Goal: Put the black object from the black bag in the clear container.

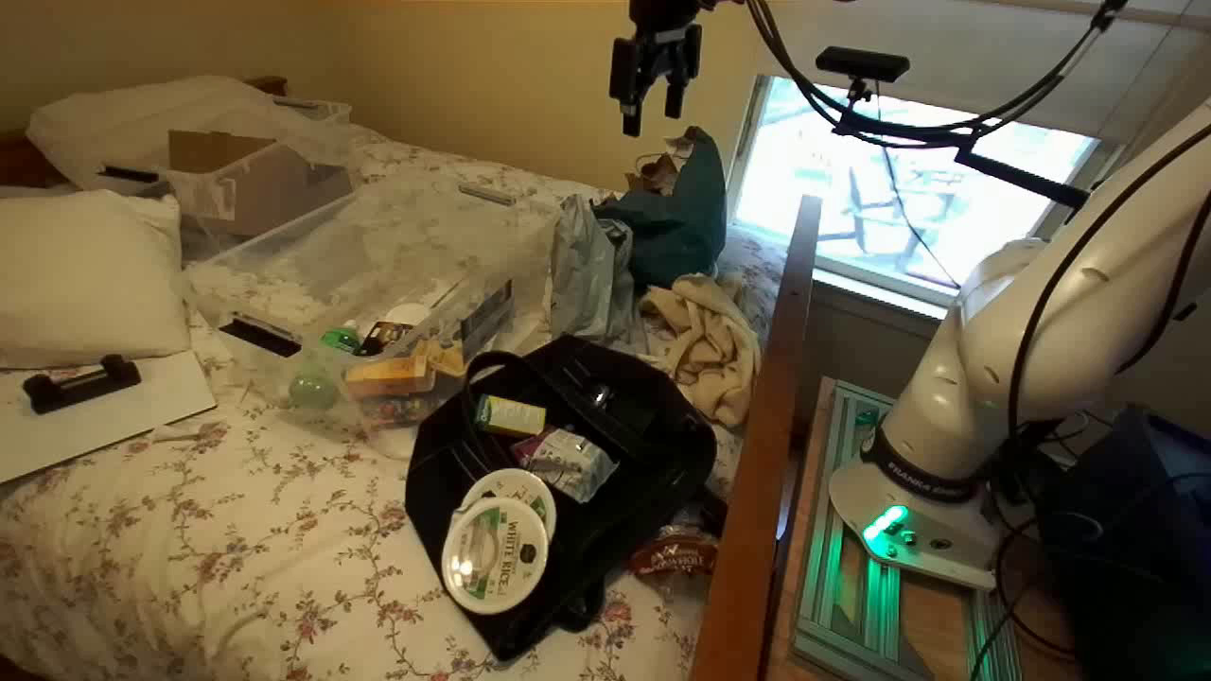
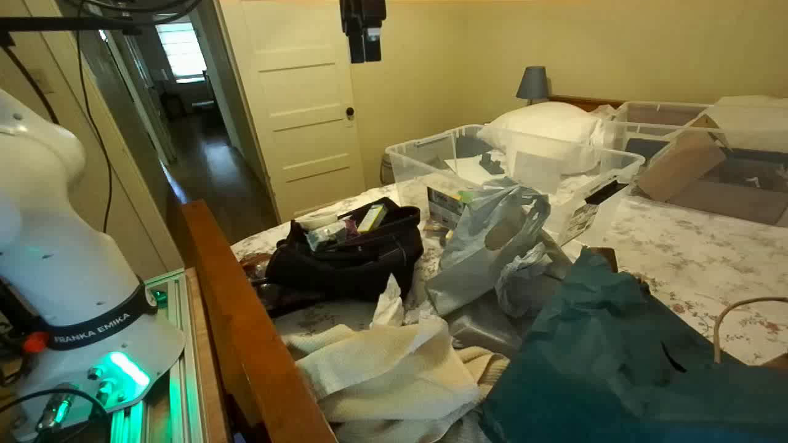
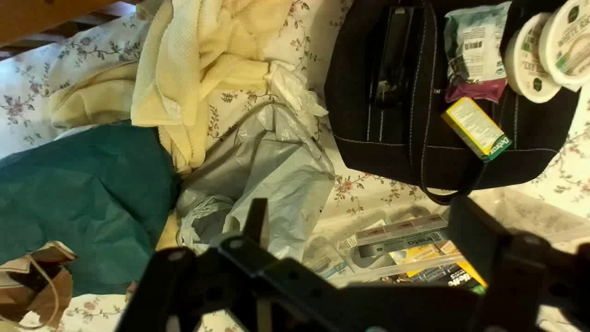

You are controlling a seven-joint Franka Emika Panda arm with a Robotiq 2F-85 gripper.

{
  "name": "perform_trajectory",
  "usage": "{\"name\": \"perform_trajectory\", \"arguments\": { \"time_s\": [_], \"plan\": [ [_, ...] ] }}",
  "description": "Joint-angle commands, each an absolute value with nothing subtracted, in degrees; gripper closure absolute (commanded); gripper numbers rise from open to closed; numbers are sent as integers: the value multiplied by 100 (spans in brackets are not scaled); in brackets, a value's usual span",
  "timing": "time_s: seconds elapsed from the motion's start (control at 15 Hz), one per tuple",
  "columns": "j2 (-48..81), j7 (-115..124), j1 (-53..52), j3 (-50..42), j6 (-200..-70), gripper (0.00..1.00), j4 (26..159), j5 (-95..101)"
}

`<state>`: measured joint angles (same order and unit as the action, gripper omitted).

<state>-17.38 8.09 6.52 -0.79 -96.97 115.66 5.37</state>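
While your black, two-fingered gripper (image 1: 652, 111) is hanging at the top centre in an exterior view, its jaws are standing wide apart. In the wrist view, a long, glossy black object (image 3: 393, 55) is lying in the white-stitched black fabric bag (image 3: 387, 157) at upper right, its outline merging with the cloth. Round white rice bowls (image 3: 569, 48) are overlapping at the right edge. In an exterior view, the clear, box-shaped plastic container (image 2: 411, 175) is standing right of centre, partly behind a crinkled grey plastic bag (image 2: 468, 264).
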Motion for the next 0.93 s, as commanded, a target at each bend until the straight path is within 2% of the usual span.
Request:
{"name": "perform_trajectory", "arguments": {
  "time_s": [0.0,0.6,0.87],
  "plan": [
    [-1733,822,579,-143,-9682,0,11550,555],
    [-1498,607,374,18,-9703,0,11335,581],
    [-1354,428,74,111,-10672,0,11429,384]
  ]
}}
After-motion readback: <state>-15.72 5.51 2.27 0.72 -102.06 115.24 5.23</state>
